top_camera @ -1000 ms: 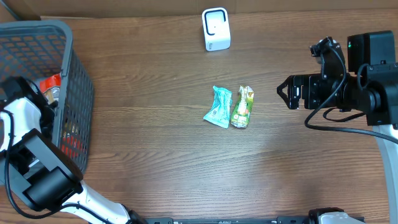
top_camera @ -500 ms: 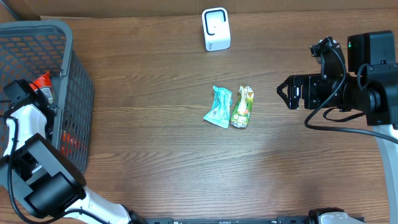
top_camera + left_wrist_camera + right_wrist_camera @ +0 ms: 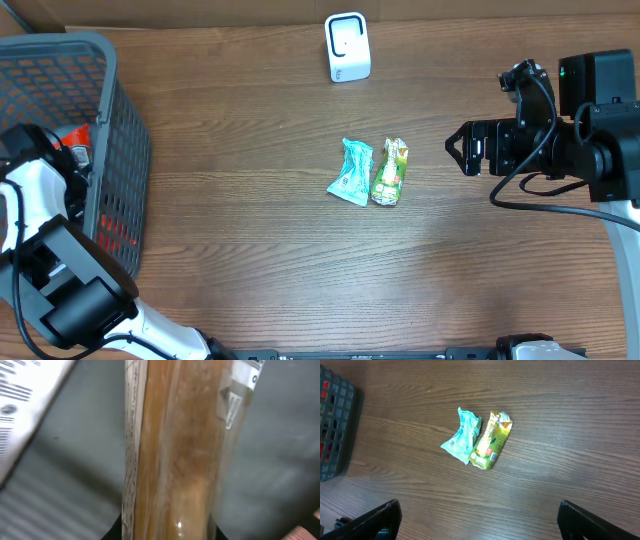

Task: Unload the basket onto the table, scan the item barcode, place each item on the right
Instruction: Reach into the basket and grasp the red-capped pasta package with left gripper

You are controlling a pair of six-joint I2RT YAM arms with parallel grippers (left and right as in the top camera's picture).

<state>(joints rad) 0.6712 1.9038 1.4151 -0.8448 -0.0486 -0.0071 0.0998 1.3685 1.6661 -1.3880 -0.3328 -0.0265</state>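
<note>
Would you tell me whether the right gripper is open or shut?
Open: the right gripper has its fingers wide apart, nothing between them.

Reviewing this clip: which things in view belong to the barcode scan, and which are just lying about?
In the job: clear-wrapped packet, gripped by the left pincer inside the grey basket; white scanner, standing upright.
Lying about, it seems: teal packet and green packet, side by side on the table, touched by neither arm.

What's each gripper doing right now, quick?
Left gripper: closed on a clear-wrapped brown packet.
Right gripper: open, holding nothing.
</note>
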